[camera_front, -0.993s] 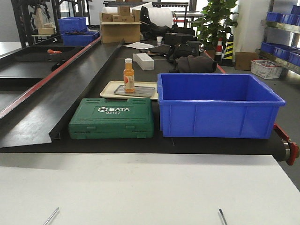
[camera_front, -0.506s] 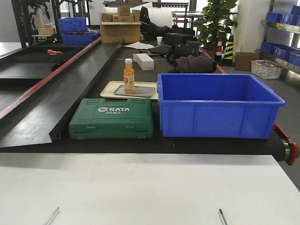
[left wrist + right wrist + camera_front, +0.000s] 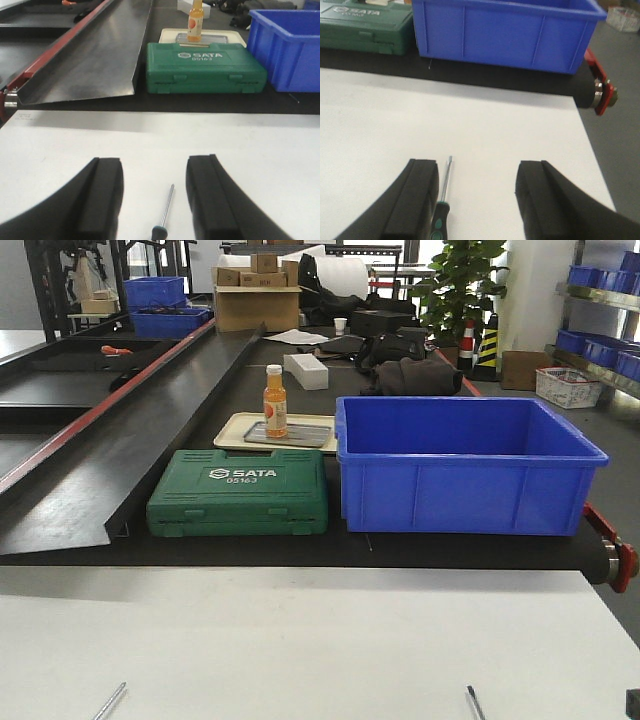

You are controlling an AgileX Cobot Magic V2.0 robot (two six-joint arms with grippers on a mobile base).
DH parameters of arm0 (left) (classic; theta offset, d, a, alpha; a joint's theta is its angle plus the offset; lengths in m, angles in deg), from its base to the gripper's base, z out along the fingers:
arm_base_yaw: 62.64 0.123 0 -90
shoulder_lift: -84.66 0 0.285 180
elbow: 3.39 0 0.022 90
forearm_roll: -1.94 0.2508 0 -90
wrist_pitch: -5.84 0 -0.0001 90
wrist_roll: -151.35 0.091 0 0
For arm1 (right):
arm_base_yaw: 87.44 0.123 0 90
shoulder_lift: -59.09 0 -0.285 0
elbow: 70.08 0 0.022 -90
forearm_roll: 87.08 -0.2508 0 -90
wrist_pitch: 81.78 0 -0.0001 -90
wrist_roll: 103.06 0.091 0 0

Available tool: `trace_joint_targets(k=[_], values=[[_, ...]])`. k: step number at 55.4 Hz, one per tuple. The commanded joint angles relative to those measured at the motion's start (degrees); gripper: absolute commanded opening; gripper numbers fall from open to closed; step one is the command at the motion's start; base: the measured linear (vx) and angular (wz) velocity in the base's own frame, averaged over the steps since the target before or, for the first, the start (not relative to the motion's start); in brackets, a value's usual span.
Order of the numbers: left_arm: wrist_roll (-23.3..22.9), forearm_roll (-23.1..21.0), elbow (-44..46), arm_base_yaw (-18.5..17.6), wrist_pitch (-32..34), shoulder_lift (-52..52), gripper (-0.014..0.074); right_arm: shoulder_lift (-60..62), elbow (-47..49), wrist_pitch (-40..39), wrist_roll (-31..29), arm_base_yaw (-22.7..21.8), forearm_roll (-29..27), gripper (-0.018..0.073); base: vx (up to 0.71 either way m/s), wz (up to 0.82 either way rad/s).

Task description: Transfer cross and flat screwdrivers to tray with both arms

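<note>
Lying before the green case [image 3: 205,67], one screwdriver [image 3: 165,210] is framed by the open left tool [image 3: 155,165], another screwdriver [image 3: 442,200] by the open right tool [image 3: 477,167].

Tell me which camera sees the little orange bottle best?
The front-facing view: the orange bottle shows whole, cap to base, behind the green case. The left wrist view cuts off its top at the frame edge. The right wrist view does not show it.
</note>
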Motion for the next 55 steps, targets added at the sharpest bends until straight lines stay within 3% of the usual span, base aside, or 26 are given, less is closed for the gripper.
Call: trace_joint_targets(k=[1, 9, 21, 41, 55], values=[[-0.6, -0.5, 1.7, 0.1, 2.5, 1.8, 0.0436, -2.5, 2.0, -2.7, 1.4, -0.2, -1.9, 0.0464, 0.00, 0.00], [0.4, -0.4, 1.9, 0.1, 0.4, 5.7, 0.0438, -7.6, 5.0, 9.4, 3.5, -0.2, -3.5, 0.0462, 0.00, 0.00], [9.0, -0.3, 11.8, 0.1, -11.1, 18.6, 0.0450, -18.2, 16.1, 23.6, 3.5, -0.2, -3.4, 0.0462, 0.00, 0.00], [19.4, -0.6, 34.9, 0.1, -32.6, 48.3, 0.0456, -26.2, 21.3, 19.9, 3.5, -0.2, -3.4, 0.0462, 0.00, 0.00], [21.0, -1.5, 44.5, 0.1, -36.2, 65.0, 0.0454, -26.2, 21.3, 18.4, 3.4, -0.2, -3.2, 0.0462, 0.00, 0.00]])
